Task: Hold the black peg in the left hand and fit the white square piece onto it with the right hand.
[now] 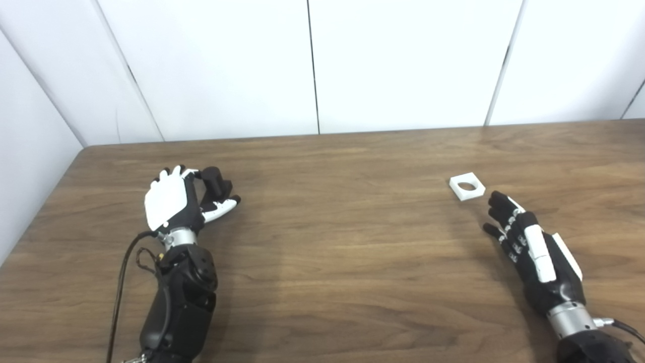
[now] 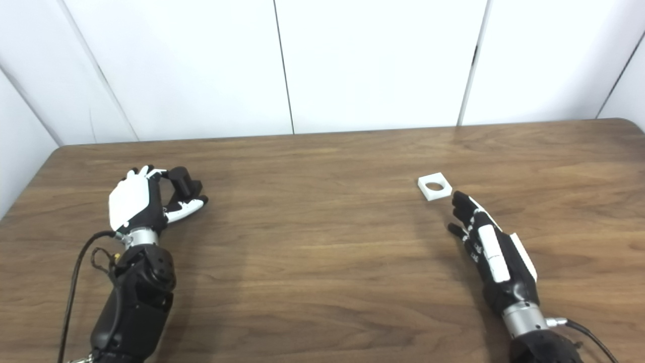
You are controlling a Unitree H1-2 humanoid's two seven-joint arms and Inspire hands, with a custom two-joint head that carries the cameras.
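Blk peg [image 1: 215,182] — gripped; wht square [image 1: 467,186] — flat.

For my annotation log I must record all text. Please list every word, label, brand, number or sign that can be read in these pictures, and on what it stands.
None: no text can be read in either view.
The white square plastic piece with a round hole, the black peg, the wooden table, the left hand and the right hand all show plain surfaces.

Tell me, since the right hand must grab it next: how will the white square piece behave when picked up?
The white square piece looks stiff and probably light. Lying flat on the smooth table, it may slide when nudged rather than roll or tip. Its low edges could be hard for the open right hand to pinch.
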